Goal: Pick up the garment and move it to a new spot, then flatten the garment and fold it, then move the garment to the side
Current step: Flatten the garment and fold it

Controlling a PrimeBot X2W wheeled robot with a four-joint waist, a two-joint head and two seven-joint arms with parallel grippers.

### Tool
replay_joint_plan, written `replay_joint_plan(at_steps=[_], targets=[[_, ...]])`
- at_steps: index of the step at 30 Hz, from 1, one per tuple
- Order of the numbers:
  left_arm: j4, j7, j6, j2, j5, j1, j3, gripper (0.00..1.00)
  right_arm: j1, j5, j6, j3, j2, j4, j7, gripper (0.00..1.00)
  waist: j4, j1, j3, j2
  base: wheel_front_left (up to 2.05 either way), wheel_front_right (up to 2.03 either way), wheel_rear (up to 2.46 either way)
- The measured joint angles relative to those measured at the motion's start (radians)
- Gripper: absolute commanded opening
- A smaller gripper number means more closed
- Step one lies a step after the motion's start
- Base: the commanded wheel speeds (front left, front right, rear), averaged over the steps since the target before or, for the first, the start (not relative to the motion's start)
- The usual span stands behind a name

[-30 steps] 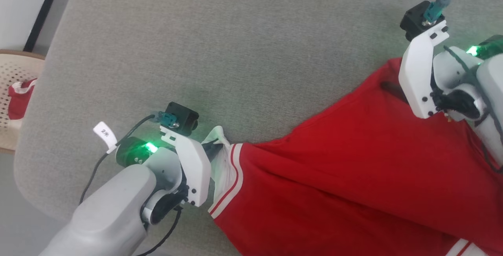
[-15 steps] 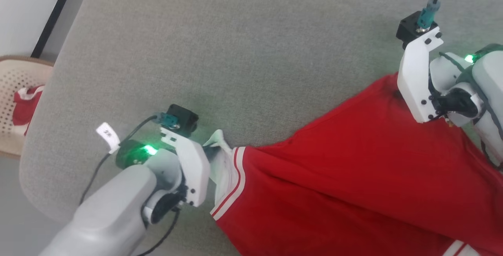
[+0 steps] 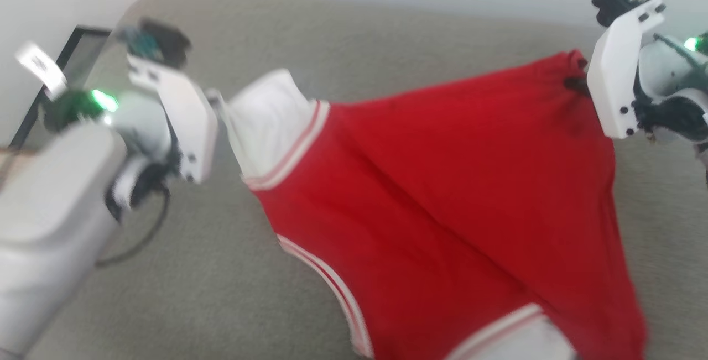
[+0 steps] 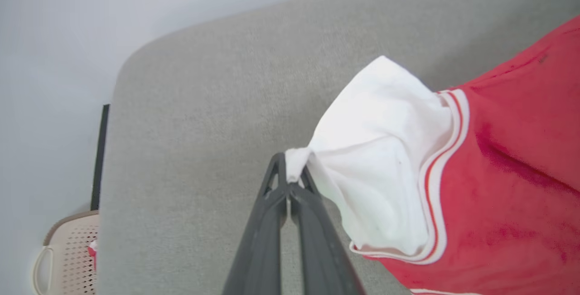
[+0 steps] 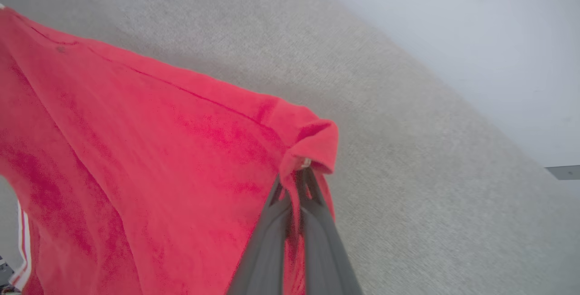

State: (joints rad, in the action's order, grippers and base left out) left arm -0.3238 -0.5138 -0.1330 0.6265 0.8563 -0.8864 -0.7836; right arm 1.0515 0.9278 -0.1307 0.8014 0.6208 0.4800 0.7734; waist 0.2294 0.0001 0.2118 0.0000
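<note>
1. The left gripper has its fingers pinched fully together on the tip of the white sleeve. The right gripper is likewise clamped tight, on a red corner of the cloth.
2. The garment hangs stretched between the two grippers, lifted above the grey surface. Its loose body sags toward the near right.
3. This looks like the first step: the pick-up and carry to a new spot.
4. The next move calls for both arms to travel together with the top edge taut, then lower the cloth so that it lands spread rather than bunched.
5. The long axis runs left to right along the held edge. The sleeve end points left and the red corner right, while a second striped sleeve droops nearest.
</note>
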Motion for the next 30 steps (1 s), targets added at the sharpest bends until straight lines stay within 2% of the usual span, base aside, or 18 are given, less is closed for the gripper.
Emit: replay_joint_plan(at_steps=[8,17,24,30], targets=[[-0.056,-0.067,0.023,0.021,-0.013,-0.193,0.033,0.0,0.049,-0.006,0.0,-0.048,0.005,-0.025,-0.021,0.0,-0.088,0.0,-0.08,0.0,0.0,0.0,0.0],[-0.184,-0.073,0.07,-0.016,-0.033,-0.338,0.039,0.0,0.072,-0.031,0.0,-0.087,-0.004,-0.038,-0.046,0.0,-0.162,0.0,-0.133,0.0,0.0,0.0,0.0],[-0.297,-0.033,0.103,-0.058,-0.055,-0.459,0.044,0.0,0.127,-0.078,0.0,-0.114,-0.033,-0.012,-0.108,0.0,-0.186,0.0,-0.114,0.0,0.0,0.0,0.0],[-0.408,0.098,0.111,-0.103,-0.117,-0.616,0.055,0.0,0.246,-0.188,0.0,-0.144,-0.082,0.09,-0.219,0.0,-0.201,0.0,-0.044,0.0,0.0,0.0,0.0]])
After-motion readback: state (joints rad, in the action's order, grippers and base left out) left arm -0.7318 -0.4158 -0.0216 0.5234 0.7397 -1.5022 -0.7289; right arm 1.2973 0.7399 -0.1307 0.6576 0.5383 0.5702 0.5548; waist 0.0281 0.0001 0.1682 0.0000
